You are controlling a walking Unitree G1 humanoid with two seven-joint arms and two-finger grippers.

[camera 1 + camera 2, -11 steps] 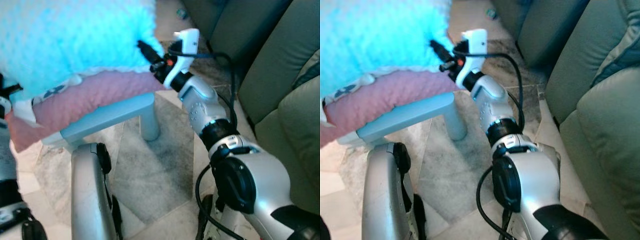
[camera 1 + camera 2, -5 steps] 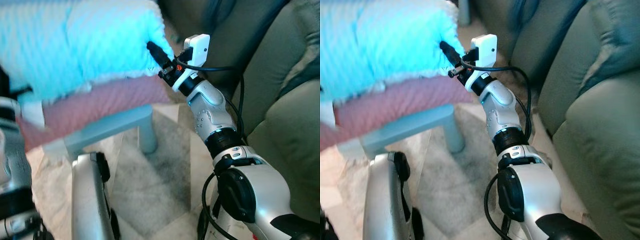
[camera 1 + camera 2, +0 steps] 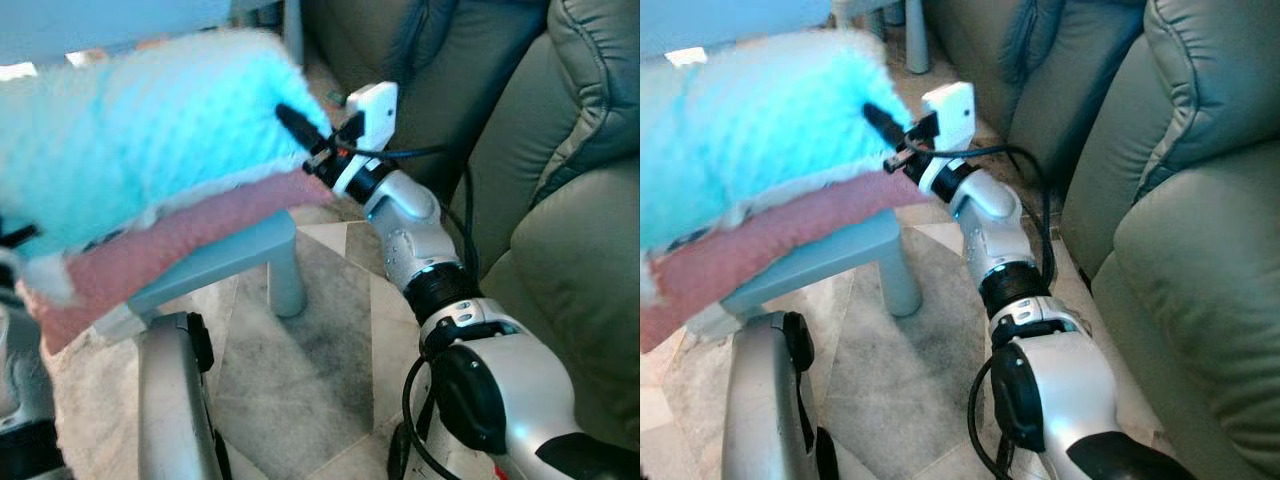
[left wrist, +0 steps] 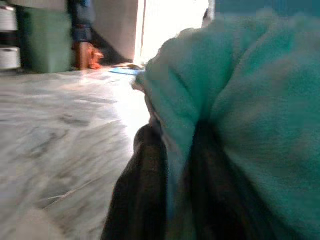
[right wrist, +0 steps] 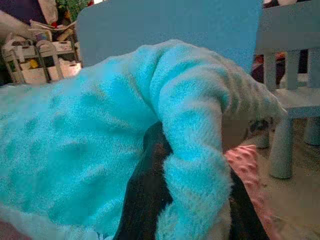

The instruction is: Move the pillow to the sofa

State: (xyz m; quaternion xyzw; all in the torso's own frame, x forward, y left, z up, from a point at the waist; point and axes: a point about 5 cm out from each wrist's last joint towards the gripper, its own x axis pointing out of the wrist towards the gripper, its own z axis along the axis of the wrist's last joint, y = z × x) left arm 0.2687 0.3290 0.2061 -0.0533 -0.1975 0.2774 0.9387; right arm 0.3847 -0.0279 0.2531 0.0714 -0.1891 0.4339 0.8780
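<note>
Right tool (image 3: pixel 290 118) pinched tight on corner of blue-and-pink pillow (image 3: pixel 150 190); left tool (image 4: pixel 175 165) likewise clamped on fluffy fabric at opposite end. Pillow held aloft between both arms, above small blue chair seat edge, just beside green sofa (image 3: pixel 560 180). Marble floor (image 3: pixel 300 370) below.

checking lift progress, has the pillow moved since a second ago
Yes. The pillow has risen: it was already held by both claws before, and now its right end, pinched by the right claw, sits clear above the chair.
</note>
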